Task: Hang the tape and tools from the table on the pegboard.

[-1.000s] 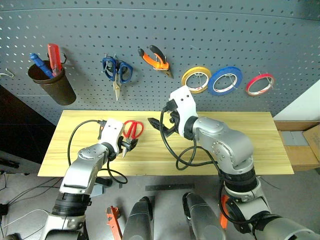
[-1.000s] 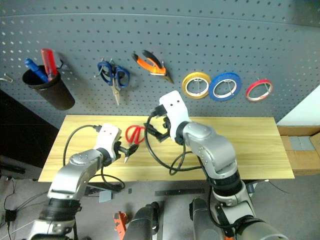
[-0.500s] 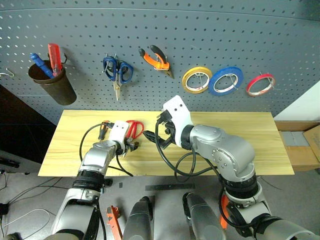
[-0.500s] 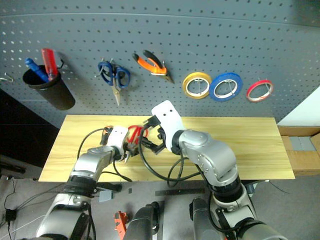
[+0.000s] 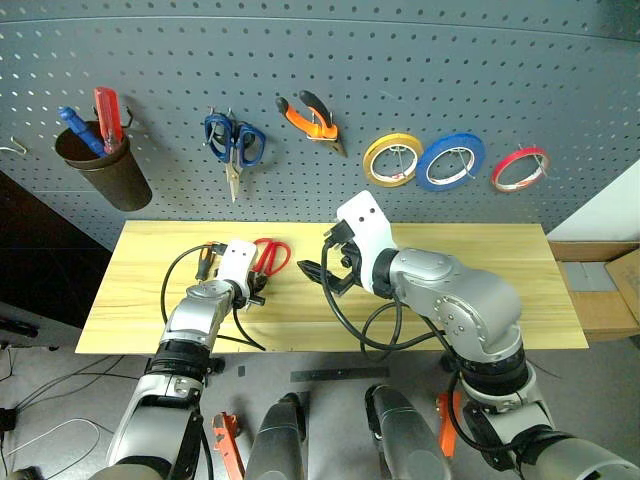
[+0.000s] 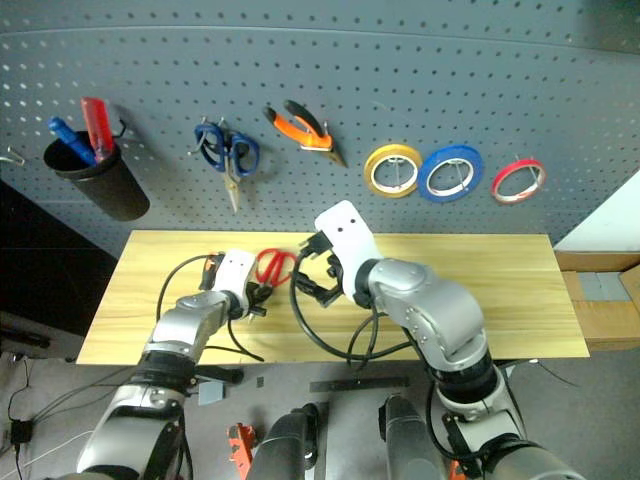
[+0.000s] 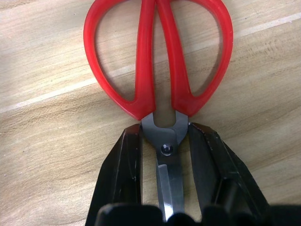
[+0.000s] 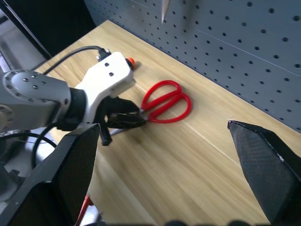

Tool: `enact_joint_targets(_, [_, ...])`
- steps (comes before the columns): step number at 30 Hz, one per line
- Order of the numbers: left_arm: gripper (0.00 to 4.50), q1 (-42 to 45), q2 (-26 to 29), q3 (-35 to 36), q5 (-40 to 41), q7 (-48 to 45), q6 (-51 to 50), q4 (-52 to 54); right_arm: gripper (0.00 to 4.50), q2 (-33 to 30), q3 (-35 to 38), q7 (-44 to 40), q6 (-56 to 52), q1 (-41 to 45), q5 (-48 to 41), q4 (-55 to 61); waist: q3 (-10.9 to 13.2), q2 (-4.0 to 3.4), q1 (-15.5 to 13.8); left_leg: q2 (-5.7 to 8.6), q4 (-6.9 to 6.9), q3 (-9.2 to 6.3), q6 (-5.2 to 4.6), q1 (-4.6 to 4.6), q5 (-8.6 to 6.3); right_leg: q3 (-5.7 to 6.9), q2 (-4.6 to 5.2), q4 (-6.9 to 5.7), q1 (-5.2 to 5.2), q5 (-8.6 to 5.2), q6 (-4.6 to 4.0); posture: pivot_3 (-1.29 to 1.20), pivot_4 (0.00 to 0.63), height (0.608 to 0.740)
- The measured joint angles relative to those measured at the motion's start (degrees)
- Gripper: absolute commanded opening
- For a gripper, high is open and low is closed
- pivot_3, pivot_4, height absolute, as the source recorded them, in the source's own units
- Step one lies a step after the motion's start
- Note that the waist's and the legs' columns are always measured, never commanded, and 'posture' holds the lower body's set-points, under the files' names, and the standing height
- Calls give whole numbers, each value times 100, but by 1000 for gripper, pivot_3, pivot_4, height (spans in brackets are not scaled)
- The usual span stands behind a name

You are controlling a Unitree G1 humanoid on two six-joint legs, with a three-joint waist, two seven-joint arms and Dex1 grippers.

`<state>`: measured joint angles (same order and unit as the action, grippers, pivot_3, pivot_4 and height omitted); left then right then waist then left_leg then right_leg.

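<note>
Both left gripper (image 7: 164, 155) jaws flank red-handled scissors (image 7: 157, 61) pivot.

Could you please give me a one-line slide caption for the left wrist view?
Left gripper closed on the red-handled scissors at their pivot, lying on the table.

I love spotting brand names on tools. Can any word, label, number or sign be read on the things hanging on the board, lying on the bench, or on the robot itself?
None can be read.
Red-handled scissors: plain handles, bare blades, no marking.
Pegboard, its hanging tools and tape rolls: no legible print.
Table: bare wood.
White gripper housings: no lettering visible.
</note>
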<state>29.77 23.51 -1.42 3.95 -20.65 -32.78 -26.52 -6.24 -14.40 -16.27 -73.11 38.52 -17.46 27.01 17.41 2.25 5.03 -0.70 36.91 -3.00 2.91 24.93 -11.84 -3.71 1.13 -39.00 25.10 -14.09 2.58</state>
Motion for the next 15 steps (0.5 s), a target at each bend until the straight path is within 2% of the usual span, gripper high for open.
enact_joint_targets(3, [1073, -316, -2, 138, 44, -5, 86, 312, 4500, -256, 89, -118, -95, -141, -161, 269, 0, 0, 4, -1, -3, 0, 0, 1, 0, -1, 1, 2, 1, 0, 0, -132, 292, 740])
enact_joint_targets(8, [1073, -1354, 12, 311, 158, -112, 285, 1615, 4500, -1381, 204, -671, 265, -493, -352, 987, 1, 0, 2, 1, -7, 1, 0, 4, -2, -3, 6, 10, 0, -4, 6, -131, 294, 740])
enact_joint_targets(11, [1073, -1831, 29, 398, 220, -167, 434, 2439, 4500, -1690, 303, -1037, 895, -794, -453, 1281, 3, 1, 1, -2, -9, 4, 0, 2, -2, -6, 2, 10, 0, -5, 8, -129, 294, 740])
enact_joint_targets(15, [1073, -2356, 48, 470, 273, -257, 909, 3643, 4500, -1858, 860, -1443, 1235, -886, -895, 1503, 3, 2, -2, -3, -3, 7, 0, 2, -1, -11, 1, 13, -4, -6, 9, -124, 292, 740])
